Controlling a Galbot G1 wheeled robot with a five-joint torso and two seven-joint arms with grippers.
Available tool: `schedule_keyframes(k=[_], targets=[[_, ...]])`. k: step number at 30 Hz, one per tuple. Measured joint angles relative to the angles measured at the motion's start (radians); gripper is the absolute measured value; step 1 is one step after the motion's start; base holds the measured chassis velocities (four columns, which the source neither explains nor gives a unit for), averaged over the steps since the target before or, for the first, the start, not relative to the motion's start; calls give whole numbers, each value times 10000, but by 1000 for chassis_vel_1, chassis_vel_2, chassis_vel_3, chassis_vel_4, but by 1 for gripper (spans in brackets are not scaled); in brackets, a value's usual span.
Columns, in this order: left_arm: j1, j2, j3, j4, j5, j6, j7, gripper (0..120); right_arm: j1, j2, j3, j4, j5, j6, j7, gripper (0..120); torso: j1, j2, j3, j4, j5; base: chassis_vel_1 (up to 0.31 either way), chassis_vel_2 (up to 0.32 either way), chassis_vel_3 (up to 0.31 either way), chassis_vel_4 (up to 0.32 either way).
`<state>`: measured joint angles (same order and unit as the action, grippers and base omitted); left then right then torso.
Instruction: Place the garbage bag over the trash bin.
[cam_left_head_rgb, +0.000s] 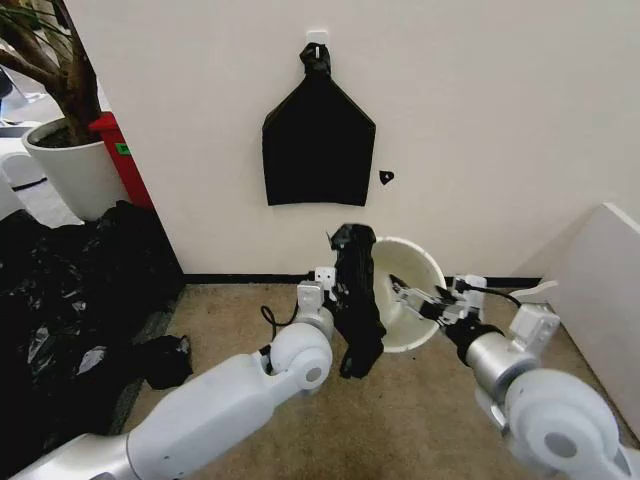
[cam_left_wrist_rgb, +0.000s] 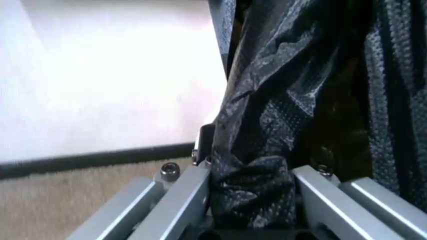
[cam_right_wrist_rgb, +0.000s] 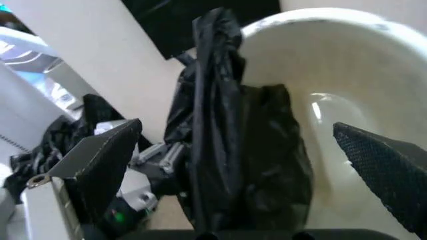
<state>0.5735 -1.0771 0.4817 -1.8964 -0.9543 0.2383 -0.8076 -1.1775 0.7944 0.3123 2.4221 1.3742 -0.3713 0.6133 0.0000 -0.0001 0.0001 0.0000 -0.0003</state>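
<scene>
The garbage bag (cam_left_head_rgb: 356, 300) is a crumpled strip of glossy black film hanging upright just left of the trash bin (cam_left_head_rgb: 420, 262). My left gripper (cam_left_head_rgb: 326, 292) is shut on its side; in the left wrist view the film (cam_left_wrist_rgb: 287, 90) is bunched between the closed fingers (cam_left_wrist_rgb: 190, 192). The cream-white bin lies tilted with its mouth facing me. My right gripper (cam_left_head_rgb: 406, 290) is in front of that mouth and is open. In the right wrist view its two fingers (cam_right_wrist_rgb: 100, 160) stand wide apart, with the bag (cam_right_wrist_rgb: 233, 150) between them and the bin's inside (cam_right_wrist_rgb: 347, 75) behind.
A flat black bag (cam_left_head_rgb: 318, 145) hangs on the wall behind. A large heap of black film (cam_left_head_rgb: 70, 300) and a small black lump (cam_left_head_rgb: 165, 360) lie at the left on the carpet. A white plant pot (cam_left_head_rgb: 70, 170) stands far left. A white panel (cam_left_head_rgb: 600, 280) borders the right.
</scene>
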Motion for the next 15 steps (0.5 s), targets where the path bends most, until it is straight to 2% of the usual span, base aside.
schedule_keyframes(k=[5,10,15], targets=[[-86,139,64,-115,425,-57,206,1,1065,56,-1028,-308,71,18,82,98,0,0,0,1,1,0,0,0,0],[-156,174,68,-207,569,-90,274,1,1693,356,-1565,-651,549,94,594,83,0,0,0,-1,4,0,0,0,0],[-198,209,68,-248,661,-111,358,1,1952,552,-1697,-797,1151,214,1175,77,0,0,0,0,2,0,0,0,0]])
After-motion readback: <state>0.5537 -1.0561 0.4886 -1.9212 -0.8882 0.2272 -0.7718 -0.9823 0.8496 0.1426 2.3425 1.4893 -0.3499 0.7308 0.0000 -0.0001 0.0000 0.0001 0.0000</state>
